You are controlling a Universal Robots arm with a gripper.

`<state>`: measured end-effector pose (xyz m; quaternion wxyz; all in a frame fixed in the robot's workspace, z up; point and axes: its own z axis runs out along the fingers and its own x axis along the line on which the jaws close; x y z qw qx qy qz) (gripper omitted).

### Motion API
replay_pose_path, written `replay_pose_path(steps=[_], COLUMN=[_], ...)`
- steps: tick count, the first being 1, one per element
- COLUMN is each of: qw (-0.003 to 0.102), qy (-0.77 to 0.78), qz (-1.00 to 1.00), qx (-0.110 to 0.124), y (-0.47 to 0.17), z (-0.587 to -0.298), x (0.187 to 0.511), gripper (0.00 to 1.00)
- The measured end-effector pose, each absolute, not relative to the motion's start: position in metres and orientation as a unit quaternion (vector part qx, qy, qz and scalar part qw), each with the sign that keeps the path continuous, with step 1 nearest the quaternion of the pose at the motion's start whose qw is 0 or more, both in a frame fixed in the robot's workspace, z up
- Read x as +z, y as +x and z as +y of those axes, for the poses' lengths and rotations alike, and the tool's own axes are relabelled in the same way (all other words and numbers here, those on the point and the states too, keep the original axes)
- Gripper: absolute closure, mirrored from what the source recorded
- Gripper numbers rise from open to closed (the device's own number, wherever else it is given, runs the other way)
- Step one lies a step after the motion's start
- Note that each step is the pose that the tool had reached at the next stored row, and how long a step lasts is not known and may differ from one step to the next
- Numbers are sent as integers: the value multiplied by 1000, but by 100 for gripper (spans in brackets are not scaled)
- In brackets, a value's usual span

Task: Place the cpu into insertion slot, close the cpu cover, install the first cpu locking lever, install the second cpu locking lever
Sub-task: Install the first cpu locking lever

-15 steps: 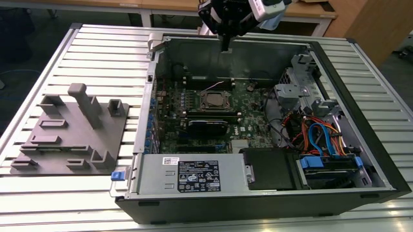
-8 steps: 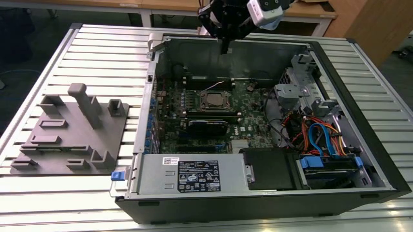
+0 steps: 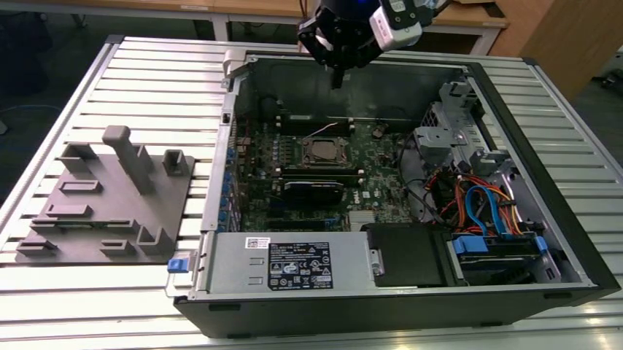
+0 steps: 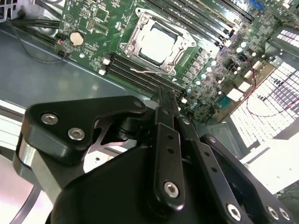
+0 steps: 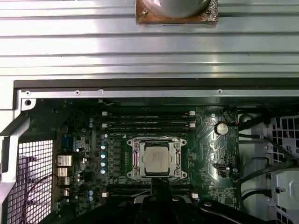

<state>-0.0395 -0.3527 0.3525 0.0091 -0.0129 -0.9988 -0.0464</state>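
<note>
- Computer case: open side up on the slatted table. A grey fixture tray lies beside it at the exterior view's left.
- Cpu: seated in the insertion slot mid-motherboard, pale face up.
- Cpu cover: lying flat, framing the chip.
- Gripper: fingers pressed together, holding nothing. It hangs above the case's far wall, well apart from the cpu.

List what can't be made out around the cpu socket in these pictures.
- Whether the cpu cover is latched down: exterior view, the fastening is too small to tell.
- One edge of the cpu cover: first wrist view, hidden behind the tool.
</note>
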Motion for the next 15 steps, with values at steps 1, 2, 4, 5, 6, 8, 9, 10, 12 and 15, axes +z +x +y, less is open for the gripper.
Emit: replay_pose_path(steps=[1, 2, 4, 5, 6, 8, 9, 10, 12, 15], qw=[9, 9, 9, 9, 9, 9, 9, 9, 9, 9], qy=[-13, -13, -13, -13, -13, -13, -13, -13, -13, -13], qz=[-999, -999, -999, -999, -999, -999, -998, -998, -997, -997], qx=[-46, -46, -46, -46, -46, -52, -59, -68, -71, -71], y=[-39, -39, -39, -39, -39, -39, -39, -39, -39, -39], z=[-353, -353, -353, -353, -353, -353, -353, -353, -353, -353], x=[353, 353, 352, 352, 352, 352, 352, 351, 351, 349], gripper=[89, 89, 89, 89, 89, 89, 89, 89, 89, 89])
